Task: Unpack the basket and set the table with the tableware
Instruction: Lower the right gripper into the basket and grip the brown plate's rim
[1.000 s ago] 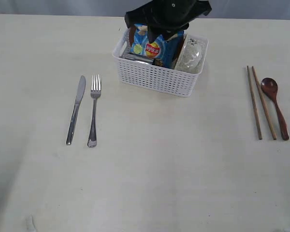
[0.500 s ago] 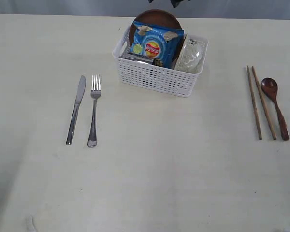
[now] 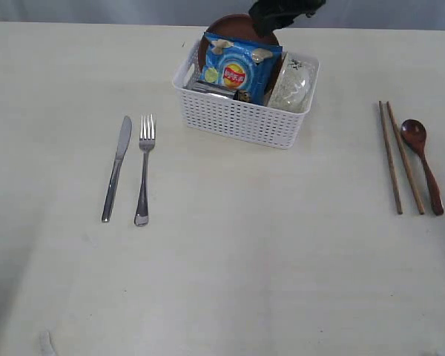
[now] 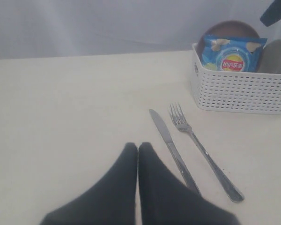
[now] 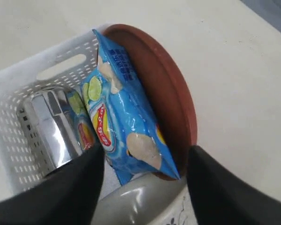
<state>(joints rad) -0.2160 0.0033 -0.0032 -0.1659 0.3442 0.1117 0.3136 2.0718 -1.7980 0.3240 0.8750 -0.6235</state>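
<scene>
From the outside camera, my right gripper (image 3: 282, 13) had dropped back over the far end of the basket (image 3: 241, 122), above the plate (image 3: 233, 22), after lifting clear a moment before. Knife (image 3: 116, 169) and fork (image 3: 144, 169) lay set on the left, chopsticks (image 3: 397, 157) and spoon (image 3: 421, 163) on the right.

On the left wrist camera, my left gripper (image 4: 137, 147) was pinched closed and empty, near the knife.

On the right wrist camera, the jaws had spread wide, holding nothing, so I judged the plate came next. The chip packet (image 5: 119, 108) leaning on it crowded the grab, with cup (image 5: 51, 126) and bowl (image 5: 140, 201) close by
</scene>
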